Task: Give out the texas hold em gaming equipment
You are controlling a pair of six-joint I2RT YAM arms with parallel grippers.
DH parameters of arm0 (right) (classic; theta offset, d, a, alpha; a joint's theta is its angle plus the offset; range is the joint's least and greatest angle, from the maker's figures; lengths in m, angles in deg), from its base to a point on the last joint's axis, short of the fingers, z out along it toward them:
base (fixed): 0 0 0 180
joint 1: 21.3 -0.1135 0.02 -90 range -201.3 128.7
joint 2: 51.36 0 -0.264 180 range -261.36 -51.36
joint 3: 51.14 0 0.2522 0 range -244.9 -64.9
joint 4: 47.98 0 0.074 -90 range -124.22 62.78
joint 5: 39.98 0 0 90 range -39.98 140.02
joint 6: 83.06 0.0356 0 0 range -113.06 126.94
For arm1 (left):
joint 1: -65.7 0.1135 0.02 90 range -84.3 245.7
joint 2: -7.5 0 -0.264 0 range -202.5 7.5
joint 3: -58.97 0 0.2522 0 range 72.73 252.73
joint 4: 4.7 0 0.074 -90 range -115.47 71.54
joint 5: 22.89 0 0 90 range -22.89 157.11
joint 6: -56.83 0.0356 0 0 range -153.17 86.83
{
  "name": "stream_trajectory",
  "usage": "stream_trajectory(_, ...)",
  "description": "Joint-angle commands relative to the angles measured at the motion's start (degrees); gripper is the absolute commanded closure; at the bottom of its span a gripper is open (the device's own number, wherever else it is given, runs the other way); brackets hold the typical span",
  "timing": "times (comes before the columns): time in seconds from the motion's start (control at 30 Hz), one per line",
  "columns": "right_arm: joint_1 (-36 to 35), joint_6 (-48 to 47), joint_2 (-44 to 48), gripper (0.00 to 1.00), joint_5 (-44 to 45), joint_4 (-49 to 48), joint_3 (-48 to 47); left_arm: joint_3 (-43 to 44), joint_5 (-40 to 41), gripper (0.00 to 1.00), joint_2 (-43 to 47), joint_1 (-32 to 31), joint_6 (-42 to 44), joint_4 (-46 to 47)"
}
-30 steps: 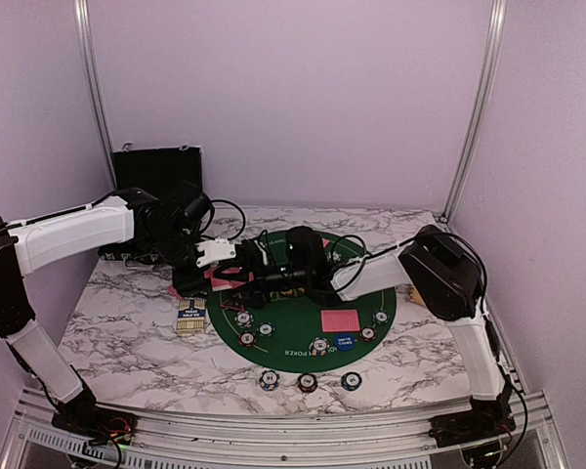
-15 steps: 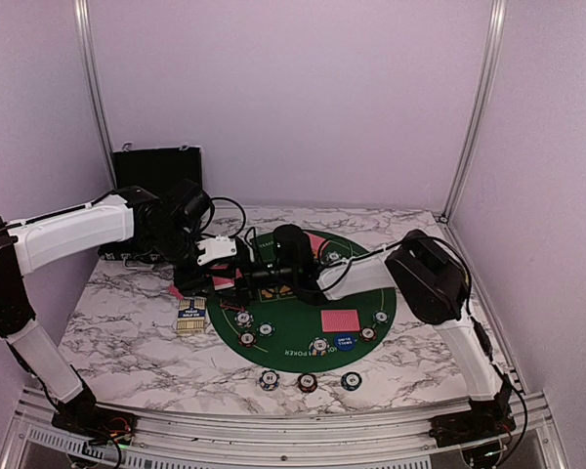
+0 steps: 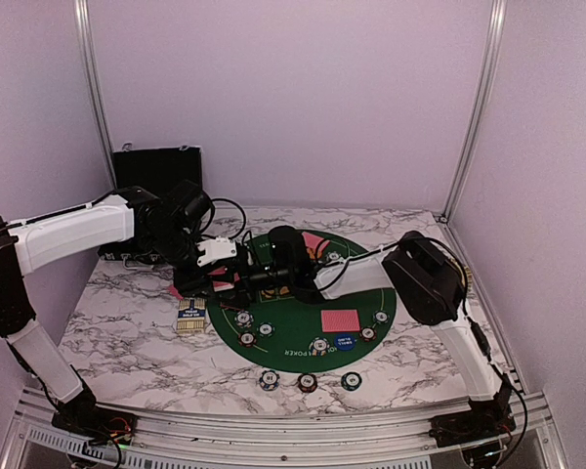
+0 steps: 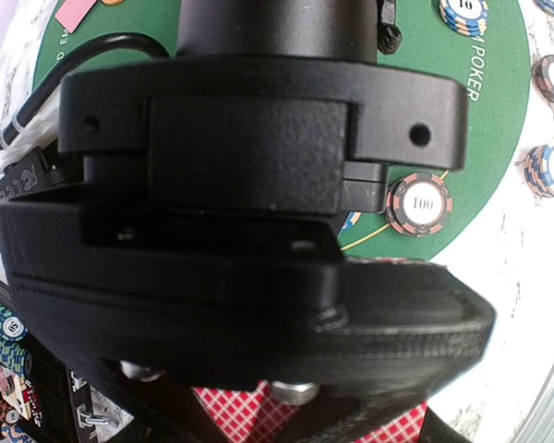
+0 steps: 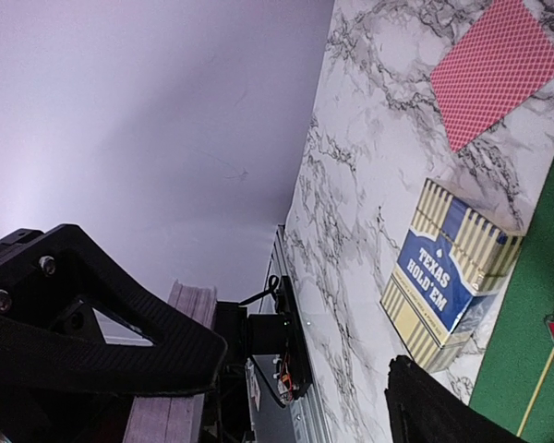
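Left gripper (image 3: 218,278) pinches the red-backed cards (image 4: 245,415); right gripper (image 5: 305,360) (fingers wide) should close squarely on 1 top card.

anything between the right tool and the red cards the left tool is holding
Nothing visible does. The right tool, open, sits right up against the left tool and fills the left wrist view. The red-backed cards clamped in the left tool show just below it. Whether it touches them can't be told.
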Motion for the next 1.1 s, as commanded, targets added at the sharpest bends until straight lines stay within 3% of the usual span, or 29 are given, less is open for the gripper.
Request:
stream_trajectory(0.0, 1.5, -3.5, 1.7, 0.19, 1.9, 5.0, 1.5, 1.9, -0.9, 0.99, 1.0, -0.1, 0.3, -0.9)
stream_trajectory(0.4, 3.3, -6.6, 7.8, 0.36, 2.2, 5.4, 9.3, 1.9, 0.0, 1.00, 0.5, -0.1, 0.5, -0.9)
stream_trajectory(1.07, 4.8, -9.2, 14.3, 0.78, 1.5, 6.4, 14.4, 1.4, 1.4, 1.00, 0.0, -0.1, 0.5, -0.9)
